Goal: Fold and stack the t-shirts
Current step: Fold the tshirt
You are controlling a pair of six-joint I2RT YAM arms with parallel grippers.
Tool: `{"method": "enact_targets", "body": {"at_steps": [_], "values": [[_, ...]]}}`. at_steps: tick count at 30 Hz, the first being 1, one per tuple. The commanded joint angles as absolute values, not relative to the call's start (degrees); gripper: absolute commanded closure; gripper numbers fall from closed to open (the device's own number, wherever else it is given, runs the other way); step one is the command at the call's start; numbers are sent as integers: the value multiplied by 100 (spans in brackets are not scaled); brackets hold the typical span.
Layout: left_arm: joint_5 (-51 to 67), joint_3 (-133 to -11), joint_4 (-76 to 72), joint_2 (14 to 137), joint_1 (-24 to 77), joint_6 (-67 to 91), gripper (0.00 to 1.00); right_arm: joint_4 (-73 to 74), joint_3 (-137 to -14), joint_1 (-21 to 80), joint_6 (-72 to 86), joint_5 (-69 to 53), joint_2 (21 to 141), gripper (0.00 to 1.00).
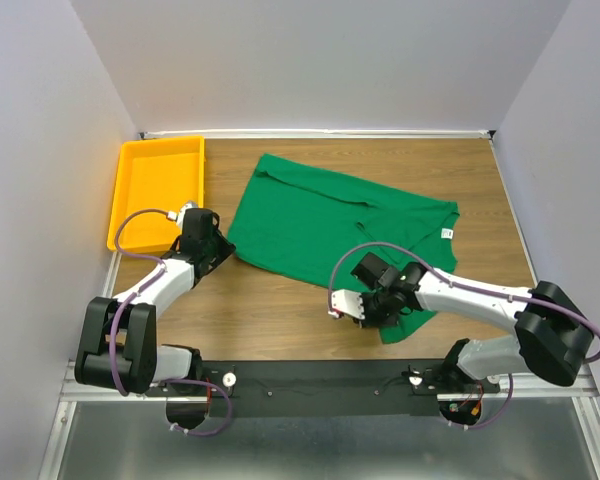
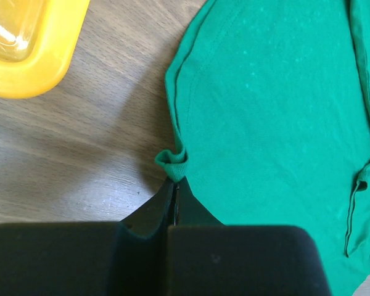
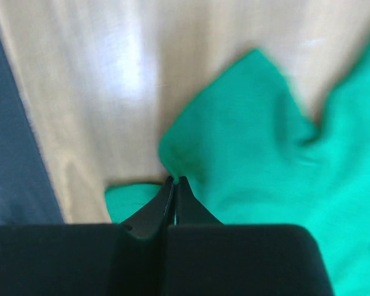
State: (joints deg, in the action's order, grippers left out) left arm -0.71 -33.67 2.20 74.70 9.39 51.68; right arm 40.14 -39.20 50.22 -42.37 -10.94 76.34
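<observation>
Our left gripper (image 2: 176,184) is clamped on a bunched hem of the green t-shirt (image 2: 265,111) spread on the table (image 1: 280,300), our right gripper (image 3: 174,183) closed on its near edge, though so thin a pinch could slip when we lift.

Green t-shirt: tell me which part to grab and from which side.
Pinch the t-shirt at its near left corner, where the hem bunches into a small ridge, coming in low from the near side. The middle lies flat on the table, with nothing to pinch. The left fingers are shut there.
</observation>
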Motion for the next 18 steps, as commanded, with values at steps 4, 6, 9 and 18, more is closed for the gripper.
{"method": "enact_targets", "body": {"at_steps": [4, 6, 9, 18], "values": [[-26, -3366, 26, 7515, 958, 5027, 100, 3701, -4991, 5062, -4114, -238, 8049, 97], [-26, -3375, 26, 7576, 949, 5019, 100, 3342, -5193, 5062, -4000, 182, 8531, 88], [149, -3427, 26, 7602, 949, 4975, 100, 2971, -5361, 5045, -3639, 562, 8937, 57], [202, -3594, -105, 7743, 949, 4808, 100, 3110, -5169, 4948, -3550, -471, 7570, 46]]}}
